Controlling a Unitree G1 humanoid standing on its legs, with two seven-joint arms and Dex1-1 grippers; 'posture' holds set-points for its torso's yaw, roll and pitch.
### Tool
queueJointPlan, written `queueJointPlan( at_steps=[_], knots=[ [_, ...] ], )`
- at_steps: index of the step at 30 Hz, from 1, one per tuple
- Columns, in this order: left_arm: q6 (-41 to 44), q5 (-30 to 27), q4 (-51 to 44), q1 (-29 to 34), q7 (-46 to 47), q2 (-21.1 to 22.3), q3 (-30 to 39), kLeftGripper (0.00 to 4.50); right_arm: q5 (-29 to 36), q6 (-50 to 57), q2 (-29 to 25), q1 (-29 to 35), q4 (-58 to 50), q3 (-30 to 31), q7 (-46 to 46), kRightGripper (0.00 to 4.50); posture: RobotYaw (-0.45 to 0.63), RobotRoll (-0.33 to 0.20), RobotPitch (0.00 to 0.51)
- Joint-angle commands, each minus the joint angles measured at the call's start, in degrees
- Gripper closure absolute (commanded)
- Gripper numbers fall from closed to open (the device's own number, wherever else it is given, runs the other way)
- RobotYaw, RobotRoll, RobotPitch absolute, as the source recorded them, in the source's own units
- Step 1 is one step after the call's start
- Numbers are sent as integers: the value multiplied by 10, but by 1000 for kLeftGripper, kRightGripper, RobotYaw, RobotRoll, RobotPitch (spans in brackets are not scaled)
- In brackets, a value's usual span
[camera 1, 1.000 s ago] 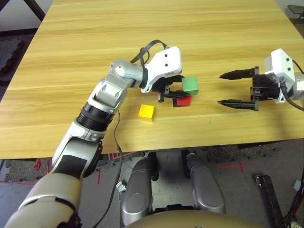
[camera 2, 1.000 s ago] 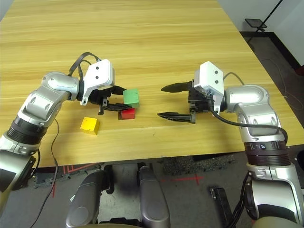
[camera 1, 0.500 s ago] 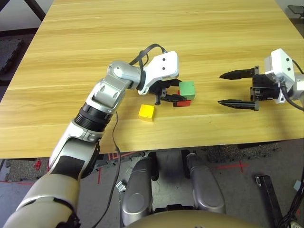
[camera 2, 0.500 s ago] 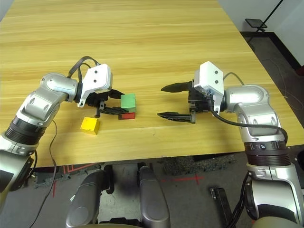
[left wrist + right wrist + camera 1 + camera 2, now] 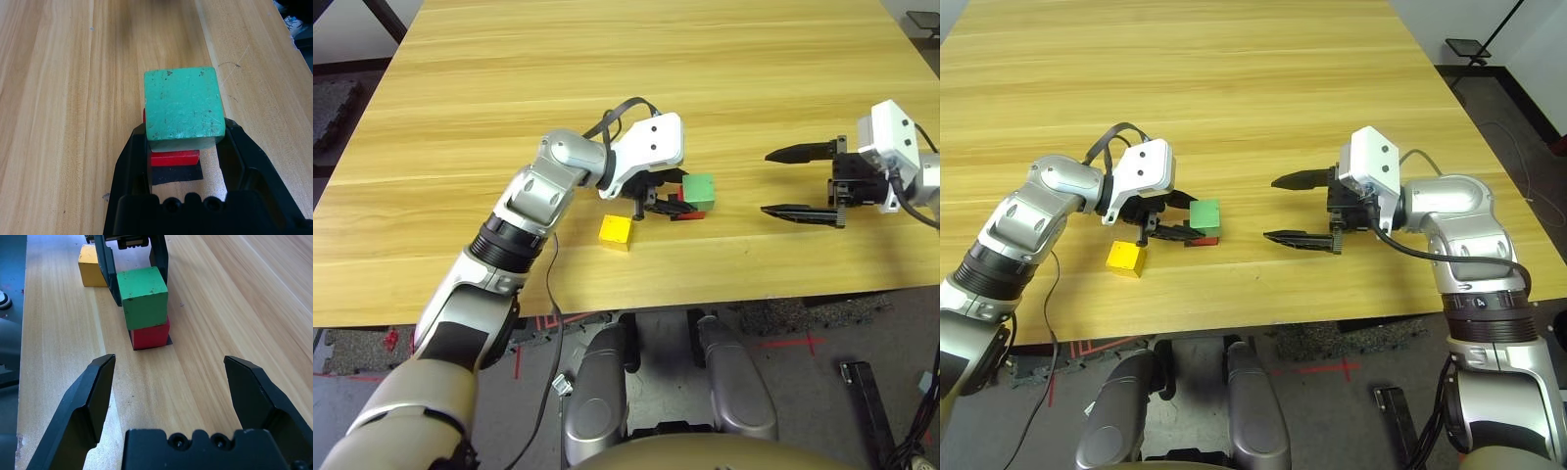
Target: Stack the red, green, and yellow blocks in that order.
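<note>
The green block (image 5: 183, 107) sits on top of the red block (image 5: 173, 157), slightly askew. My left gripper (image 5: 677, 200) is shut on the green block, one black finger (image 5: 106, 264) against each side. The red block (image 5: 150, 337) rests on the table on a flat black patch (image 5: 176, 174). The yellow block (image 5: 615, 231) lies alone on the table, just left of the stack and nearer the front edge. My right gripper (image 5: 769, 182) hovers open to the right of the stack, well apart from it, fingers pointing at it and holding nothing.
The wooden table (image 5: 607, 78) stretches far back behind the blocks. Its front edge (image 5: 705, 294) runs close below the yellow block. A black cable (image 5: 553, 264) hangs from my left forearm over that edge.
My left gripper has carried the green block leftward and down, from beside and above the red block onto its top. The right arm has stayed still.
</note>
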Motion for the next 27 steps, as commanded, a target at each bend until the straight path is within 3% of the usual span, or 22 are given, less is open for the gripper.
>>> queueJointPlan(
  at_steps=[1,12,19,27],
  knots=[
    [-1,7,1,7,-3,3,-8,2486,7,-1,2,3,-6,1,3,0,131,78,282],
    [9,7,-7,13,-2,5,-10,2486,5,-3,9,1,-3,5,4,0,135,79,282],
    [24,6,-14,15,-7,8,-14,98,5,-3,9,2,-4,6,6,0,135,78,286],
    [39,8,-8,9,-6,10,-12,38,8,3,10,6,-10,7,8,0,136,79,287]
  ],
)
